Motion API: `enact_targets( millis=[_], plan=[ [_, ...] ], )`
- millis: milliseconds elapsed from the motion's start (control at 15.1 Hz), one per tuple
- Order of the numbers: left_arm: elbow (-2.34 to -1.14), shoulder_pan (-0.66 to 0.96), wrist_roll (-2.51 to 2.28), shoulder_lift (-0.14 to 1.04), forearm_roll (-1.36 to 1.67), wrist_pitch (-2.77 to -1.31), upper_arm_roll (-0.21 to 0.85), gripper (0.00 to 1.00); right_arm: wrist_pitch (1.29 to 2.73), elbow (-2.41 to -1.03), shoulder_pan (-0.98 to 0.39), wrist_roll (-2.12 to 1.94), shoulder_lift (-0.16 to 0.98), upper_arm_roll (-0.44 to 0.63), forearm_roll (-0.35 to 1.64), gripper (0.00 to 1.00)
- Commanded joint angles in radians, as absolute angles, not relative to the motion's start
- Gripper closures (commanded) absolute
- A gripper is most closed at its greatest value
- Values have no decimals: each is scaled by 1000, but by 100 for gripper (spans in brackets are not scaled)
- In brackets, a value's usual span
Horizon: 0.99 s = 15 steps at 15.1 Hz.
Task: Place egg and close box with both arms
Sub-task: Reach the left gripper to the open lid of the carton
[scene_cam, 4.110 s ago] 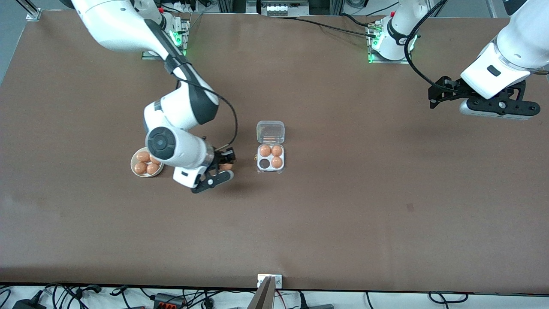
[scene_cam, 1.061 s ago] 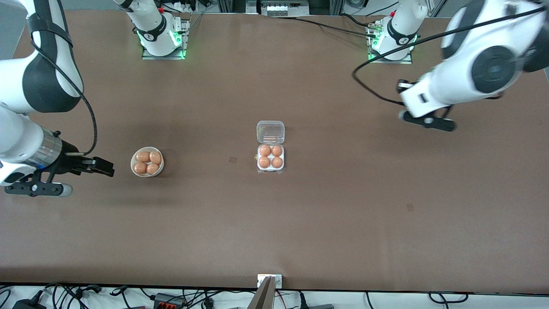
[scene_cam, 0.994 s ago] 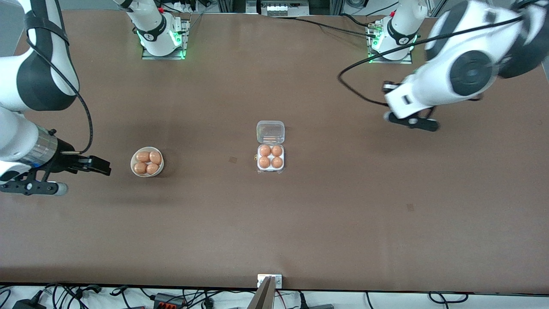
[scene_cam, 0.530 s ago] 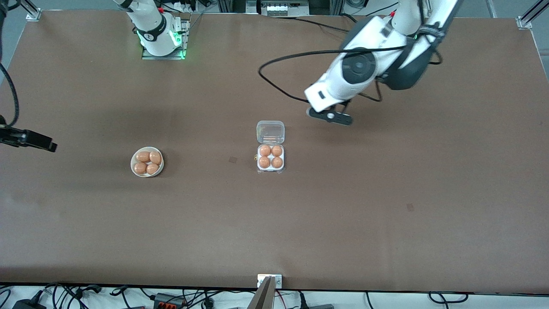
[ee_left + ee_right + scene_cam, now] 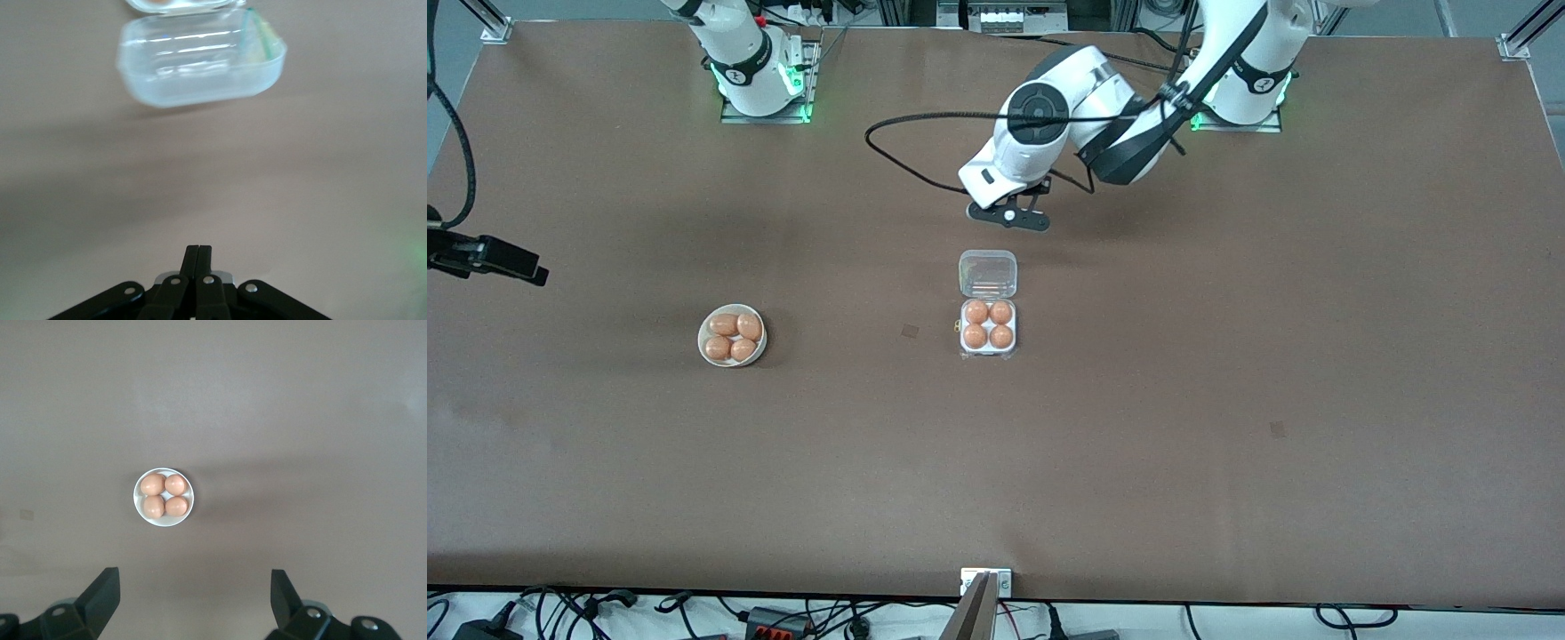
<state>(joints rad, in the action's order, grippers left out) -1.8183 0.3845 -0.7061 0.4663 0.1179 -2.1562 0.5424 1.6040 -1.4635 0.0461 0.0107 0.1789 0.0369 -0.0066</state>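
- Near mid-table we see the box [image 5: 988, 307], lid flipped open and lying flat on the side farther from the front camera; the left gripper [image 5: 1009, 216] hangs over bare table just past that lid, not touching it.
- We see the left gripper's fingers [image 5: 198, 261] pressed together, holding nothing; the clear lid [image 5: 200, 59] shows ahead of them in the left wrist view.
- Box: clear plastic case, white four-cell tray, all four cells filled with orange-brown eggs; the egg [image 5: 975, 336] sits in the cell nearest the front camera toward the right arm's end.
- White bowl [image 5: 732, 336] holds four more eggs, well apart from the box toward the right arm's end.
- Right gripper [image 5: 494, 259] waits at the table edge; we see its fingers [image 5: 100, 595] spread wide, empty, high over the table near the bowl [image 5: 163, 497].
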Motion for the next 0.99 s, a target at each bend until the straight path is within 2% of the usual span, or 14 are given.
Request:
enact_targets(
  millis=[0,133,398,597,729,928],
  plan=[
    [-1807,410,-724,547,65,-2246,532,99,1695,-1696,31,-2,19,54,-5,0],
    [-1798,408,-724,574,-13,-2302,529,99,1689,-1698,31,-2,17,52,-5,0],
    [-1737,403,-716,649,-129,-2532,486,99,1686,-1690,31,-18,17,52,-5,0],
    [-1669,403,-687,663,-136,-2534,445,99,1686,-1665,31,-21,29,45,-2,0],
    [-1690,382,-672,632,-137,-2507,451,99,1684,-1646,32,-21,34,46,-2,0],
    [-1684,379,-655,571,-138,-2332,454,99,1684,-1640,34,-23,34,46,2,0]
  ],
)
